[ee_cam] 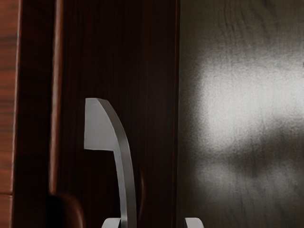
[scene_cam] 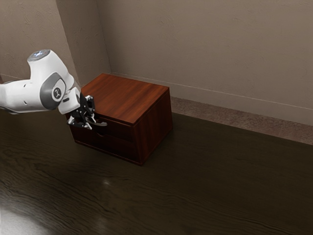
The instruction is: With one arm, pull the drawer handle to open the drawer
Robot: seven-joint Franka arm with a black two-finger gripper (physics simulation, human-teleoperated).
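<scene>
Franka arm [scene_cam: 34, 90] comes in from the exterior view's left, gripper [scene_cam: 89, 122] pressed up to the front of a small reddish-brown wooden cabinet [scene_cam: 124, 95]. The cabinet sits on the dark wood tabletop [scene_cam: 205, 186], a beige wall [scene_cam: 220, 44] behind it. The gripper is at the upper drawer [scene_cam: 116, 129], right at the drawer handle [scene_cam: 101, 123], which sticks out grey just past the fingers. In the exterior view the drawer front looks flush with the cabinet side, no gap seen. In the wrist view the handle [ee_cam: 114, 147] is a grey curved bar standing off the dark drawer front [ee_cam: 152, 95] directly ahead of the gripper. Its near end runs down next to one pale fingertip [ee_cam: 111, 222]. The other fingertip [ee_cam: 194, 222] sits well apart from it, with bare drawer front between them. Fingers are spread, handle against one side only, not clamped. The glossy tabletop [ee_cam: 237, 118] shows beyond the drawer edge.
</scene>
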